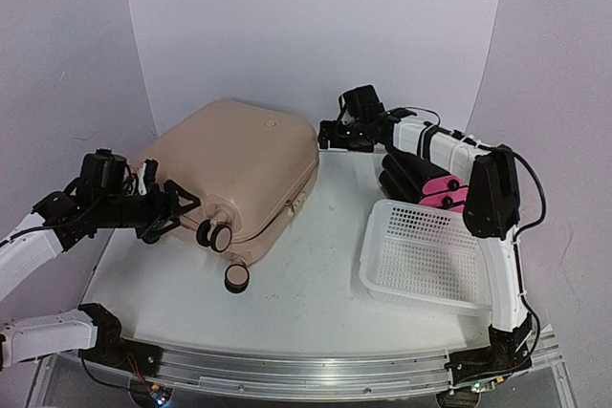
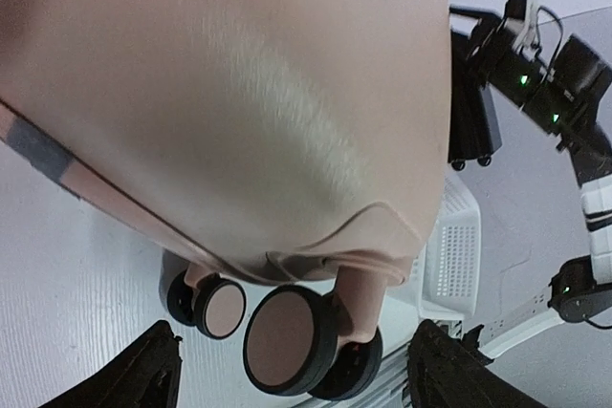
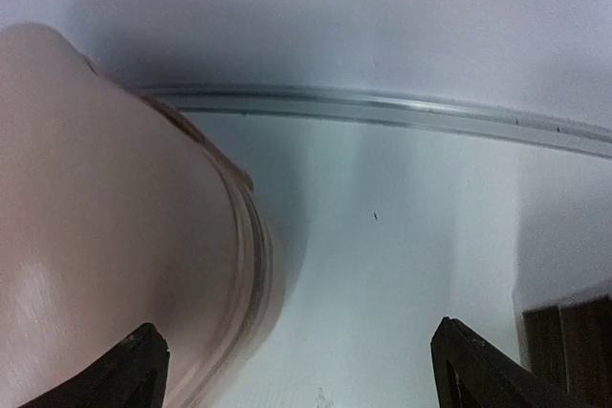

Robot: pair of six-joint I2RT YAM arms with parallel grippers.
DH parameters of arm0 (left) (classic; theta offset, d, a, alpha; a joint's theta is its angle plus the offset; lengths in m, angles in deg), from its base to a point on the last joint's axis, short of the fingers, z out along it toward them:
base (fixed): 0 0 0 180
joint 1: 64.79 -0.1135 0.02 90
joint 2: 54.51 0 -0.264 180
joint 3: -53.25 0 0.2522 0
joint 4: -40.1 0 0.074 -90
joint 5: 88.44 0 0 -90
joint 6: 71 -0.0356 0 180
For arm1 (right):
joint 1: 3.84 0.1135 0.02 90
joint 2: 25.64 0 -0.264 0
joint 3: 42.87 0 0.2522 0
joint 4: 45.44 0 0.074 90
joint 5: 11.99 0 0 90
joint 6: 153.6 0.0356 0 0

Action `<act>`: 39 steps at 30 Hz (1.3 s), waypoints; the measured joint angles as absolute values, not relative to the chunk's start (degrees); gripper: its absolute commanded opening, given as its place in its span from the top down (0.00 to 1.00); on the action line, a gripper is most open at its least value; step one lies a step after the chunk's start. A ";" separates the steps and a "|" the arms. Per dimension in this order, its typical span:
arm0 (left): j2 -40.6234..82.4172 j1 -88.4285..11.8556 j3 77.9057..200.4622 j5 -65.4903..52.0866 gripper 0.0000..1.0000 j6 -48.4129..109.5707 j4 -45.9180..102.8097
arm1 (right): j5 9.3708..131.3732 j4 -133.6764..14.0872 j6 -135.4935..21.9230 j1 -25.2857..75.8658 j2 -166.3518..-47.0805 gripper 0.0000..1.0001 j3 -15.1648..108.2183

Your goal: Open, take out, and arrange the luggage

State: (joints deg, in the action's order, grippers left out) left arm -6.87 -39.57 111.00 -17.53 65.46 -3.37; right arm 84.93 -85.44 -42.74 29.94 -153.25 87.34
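My left gripper [image 1: 180,205] is spread wide right next to the wheels [image 1: 215,236] of the luggage [image 1: 239,164], pinching nothing. My right gripper [image 1: 332,133] is wide apart too, just off its far corner. The luggage lies flat on the table's [image 1: 306,284] left side, with a white basket [image 1: 421,257] over on the right.

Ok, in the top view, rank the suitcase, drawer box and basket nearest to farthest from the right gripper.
1. Suitcase, just left of the right gripper.
2. Drawer box, to its right, partly under the arm.
3. Basket, front right, closest to the arm bases.
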 measured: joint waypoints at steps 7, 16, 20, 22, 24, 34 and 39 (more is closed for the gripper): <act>-6.02 -29.10 109.91 -4.51 0.25 66.02 -11.33 | 86.13 -84.35 -41.62 28.65 -165.53 0.02 105.32; 4.93 -28.34 109.41 1.11 0.17 65.04 -15.63 | 77.94 -80.63 -39.59 24.87 -177.09 0.02 116.58; 9.67 -28.34 109.41 2.86 0.17 64.95 -15.68 | 70.77 -78.68 -38.67 23.47 -181.42 0.02 118.68; 11.23 -28.34 109.41 3.41 0.17 64.95 -15.52 | 66.31 -78.14 -38.06 22.93 -182.89 0.04 118.68; 12.10 -28.34 109.41 4.24 0.16 64.93 -15.50 | 62.37 -76.06 -37.82 22.49 -183.15 0.05 117.67; 12.01 -31.09 109.62 13.59 0.12 61.39 -22.32 | 51.45 -64.28 -42.10 22.84 -163.91 0.05 82.02; 13.21 -34.70 111.68 17.53 0.12 54.92 -28.79 | 52.56 -63.80 -44.92 25.83 -151.80 0.05 63.90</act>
